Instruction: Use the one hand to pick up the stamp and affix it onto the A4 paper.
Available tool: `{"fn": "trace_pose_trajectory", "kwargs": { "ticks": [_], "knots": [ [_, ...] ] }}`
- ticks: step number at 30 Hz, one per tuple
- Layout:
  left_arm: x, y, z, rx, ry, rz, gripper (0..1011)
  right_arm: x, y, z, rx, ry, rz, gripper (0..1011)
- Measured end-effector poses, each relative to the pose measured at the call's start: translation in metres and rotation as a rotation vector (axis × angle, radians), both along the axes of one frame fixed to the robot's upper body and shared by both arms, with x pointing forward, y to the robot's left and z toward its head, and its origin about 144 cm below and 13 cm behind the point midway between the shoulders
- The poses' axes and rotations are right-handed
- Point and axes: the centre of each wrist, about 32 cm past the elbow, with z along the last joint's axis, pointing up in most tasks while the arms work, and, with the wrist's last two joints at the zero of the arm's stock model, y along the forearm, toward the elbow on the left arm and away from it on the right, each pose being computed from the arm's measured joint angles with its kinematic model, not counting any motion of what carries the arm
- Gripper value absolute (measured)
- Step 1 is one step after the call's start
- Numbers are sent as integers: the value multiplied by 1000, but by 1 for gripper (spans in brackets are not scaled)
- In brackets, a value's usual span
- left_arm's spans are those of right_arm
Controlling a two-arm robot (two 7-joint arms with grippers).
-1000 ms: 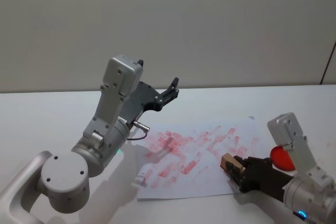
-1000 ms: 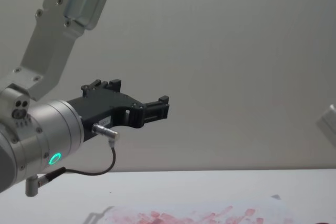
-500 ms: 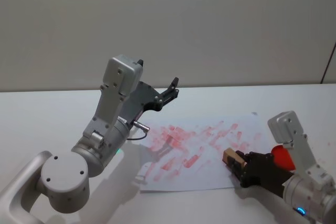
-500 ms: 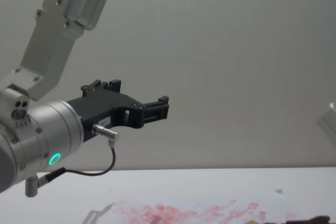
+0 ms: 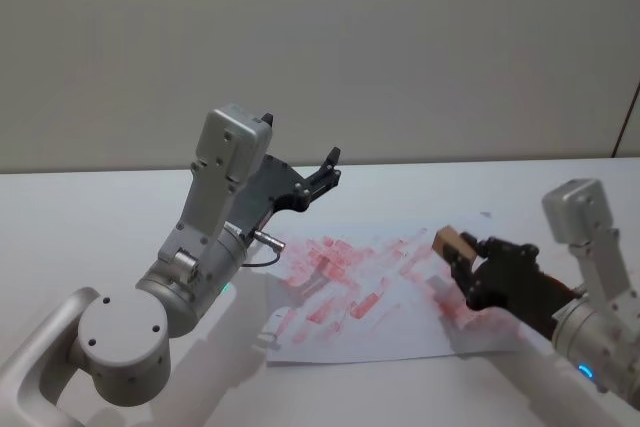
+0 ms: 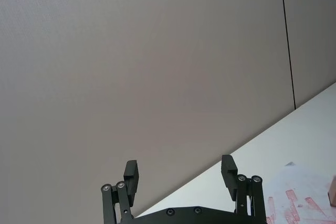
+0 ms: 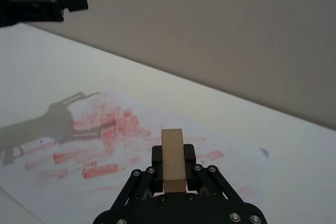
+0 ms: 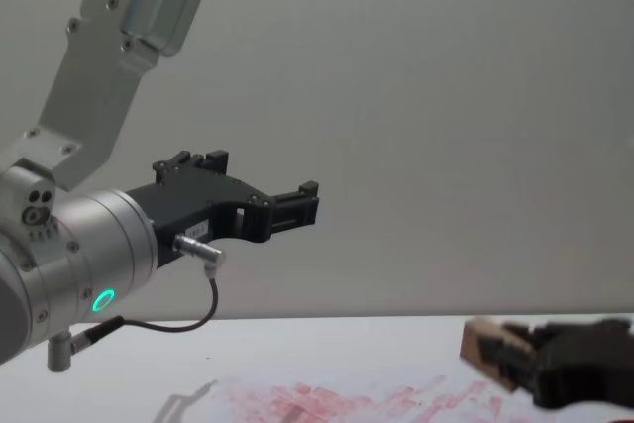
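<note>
The right end effector [image 5: 468, 265] is pinching the seemingly light, stiff stamp [image 7: 172, 158] by its sides over the A4 paper [image 5: 340, 319], while the left end effector [image 6: 179, 167] is hovering spread.

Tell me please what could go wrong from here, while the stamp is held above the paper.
1. The right hand grips the stamp by one end, so part of the block sticks out; it may tilt or slip when pressed.
2. Nothing pins the A4 paper: the left hand hangs open above the table, so the sheet may slide.
3. Red prints crowd the sheet; a new one may overlap them.
</note>
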Motion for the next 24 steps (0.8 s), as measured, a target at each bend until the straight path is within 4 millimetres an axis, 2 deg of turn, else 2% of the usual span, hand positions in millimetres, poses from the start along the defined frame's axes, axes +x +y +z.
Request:
{"fn": "trace_pose_trajectory", "kwargs": {
  "ticks": [12, 24],
  "knots": [
    [0, 0, 0, 0, 0, 0, 1001, -14, -15, 7, 26, -82, -96, 216],
    [0, 0, 0, 0, 0, 0, 1001, -32, -33, 7, -2, 1, -211, 216]
  ]
}}
